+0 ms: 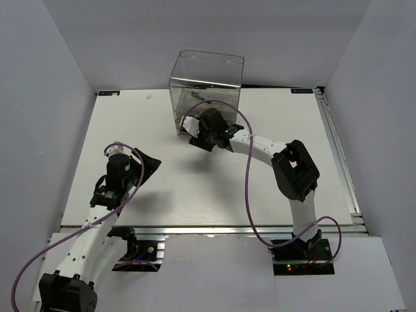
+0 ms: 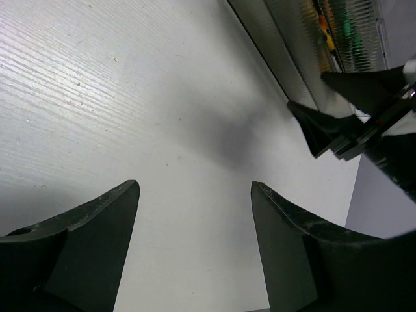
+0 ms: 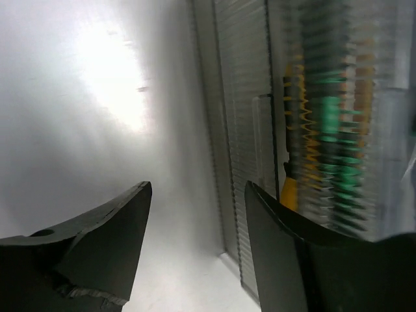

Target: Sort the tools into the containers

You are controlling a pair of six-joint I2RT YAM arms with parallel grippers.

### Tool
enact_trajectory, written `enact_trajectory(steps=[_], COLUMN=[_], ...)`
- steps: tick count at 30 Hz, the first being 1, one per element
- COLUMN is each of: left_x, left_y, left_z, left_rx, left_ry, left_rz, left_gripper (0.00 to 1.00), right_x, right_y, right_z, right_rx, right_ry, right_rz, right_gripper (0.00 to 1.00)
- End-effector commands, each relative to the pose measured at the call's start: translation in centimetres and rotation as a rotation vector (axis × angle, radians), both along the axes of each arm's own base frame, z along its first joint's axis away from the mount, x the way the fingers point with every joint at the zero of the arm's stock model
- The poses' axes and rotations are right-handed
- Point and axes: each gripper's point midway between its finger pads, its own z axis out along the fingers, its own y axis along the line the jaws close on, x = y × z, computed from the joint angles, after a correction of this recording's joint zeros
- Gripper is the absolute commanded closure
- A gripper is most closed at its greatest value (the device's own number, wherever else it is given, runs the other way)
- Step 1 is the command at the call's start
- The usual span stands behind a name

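The clear plastic drawer cabinet stands at the table's far middle. Tools show blurred through its ribbed drawer fronts: orange and green shapes in the right wrist view and in the left wrist view. A slim dark tool shows inside it from above. My right gripper is open and empty right at the cabinet's front, with the ribbed drawers just beyond its fingertips. My left gripper is open and empty over bare table at the left. No tool lies loose on the table.
The white table has grey walls on three sides. Purple cables loop along both arms. The right gripper's black fingers show at the right of the left wrist view, beside the cabinet.
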Motion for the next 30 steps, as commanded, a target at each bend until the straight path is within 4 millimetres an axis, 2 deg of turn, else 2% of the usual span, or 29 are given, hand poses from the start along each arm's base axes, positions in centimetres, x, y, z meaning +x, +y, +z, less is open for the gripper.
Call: enact_trajectory(steps=[1, 8, 10, 11, 12, 14, 15, 17, 18, 19, 20, 21, 23, 24, 26, 27, 28, 29, 30], left_x=[0.7, 1.3, 1.6, 1.8, 2.3, 3.2, 3.6, 5.1, 5.6, 5.8, 6.9, 8.1, 9.7, 11.3, 13.0, 13.8, 15.3, 16.0, 16.7], left_y=[-0.1, -1.4, -2.4, -2.7, -3.5, -4.2, -4.7, -5.5, -6.0, -6.8, -7.2, -7.9, -9.7, -10.9, -12.4, -13.1, -14.2, -14.6, -14.9], left_z=[1.8, 1.2, 1.6, 0.9, 1.6, 1.0, 1.1, 0.5, 0.4, 0.1, -1.4, -0.6, -0.2, -0.8, -1.0, -3.1, -2.1, -2.4, -4.2], left_rx=[-0.003, -0.048, -0.079, -0.088, -0.122, -0.154, -0.193, -0.228, -0.273, -0.295, -0.299, -0.309, -0.334, -0.342, -0.362, -0.362, -0.378, -0.383, -0.384], left_ry=[-0.045, -0.045, -0.076, -0.064, -0.102, -0.109, -0.109, -0.121, -0.112, -0.096, -0.061, -0.080, -0.101, -0.080, -0.077, -0.027, -0.048, -0.046, -0.012], left_rz=[-0.009, -0.062, -0.109, -0.121, -0.152, -0.169, -0.176, -0.195, -0.192, -0.217, -0.218, -0.233, -0.280, -0.299, -0.331, -0.335, -0.349, -0.344, -0.332], left_gripper=[0.20, 0.20, 0.20, 0.21, 0.22, 0.24, 0.25, 0.27, 0.30, 0.30, 0.30, 0.31, 0.35, 0.38, 0.41, 0.44, 0.49, 0.51, 0.52], right_x=[4.4, 5.0, 2.0, 1.0, -3.3, -5.3, -6.7, -7.3, -8.3, -7.8, -7.8, -8.4, -7.9, -8.1, -8.0, -8.5, -8.3, -8.4, -8.4], right_y=[0.6, -0.2, 0.6, 0.5, 0.8, -0.4, -0.6, -2.4, -2.9, -4.4, -5.1, -5.8, -7.4, -8.6, -9.5, -10.1, -10.7, -11.1, -11.9], right_z=[3.9, 4.0, 4.1, 5.3, 6.1, 8.0, 9.6, 10.0, 11.7, 12.0, 12.3, 12.6, 13.1, 13.1, 13.4, 13.4, 13.3, 13.9, 13.1], right_rx=[0.103, 0.114, 0.132, 0.154, 0.180, 0.227, 0.275, 0.320, 0.387, 0.414, 0.437, 0.454, 0.477, 0.484, 0.508, 0.514, 0.523, 0.535, 0.539], right_ry=[-0.136, -0.105, 0.018, 0.059, 0.166, 0.208, 0.219, 0.265, 0.272, 0.274, 0.278, 0.283, 0.263, 0.259, 0.253, 0.254, 0.253, 0.238, 0.254], right_rz=[-0.073, -0.072, 0.079, 0.165, 0.387, 0.513, 0.573, 0.574, 0.615, 0.594, 0.584, 0.575, 0.530, 0.498, 0.465, 0.448, 0.425, 0.413, 0.385], right_gripper=[0.33, 0.28, 0.29, 0.29, 0.31, 0.36, 0.37, 0.42, 0.44, 0.46, 0.50, 0.57, 0.66, 0.68, 0.72, 0.72, 0.72, 0.72, 0.72])
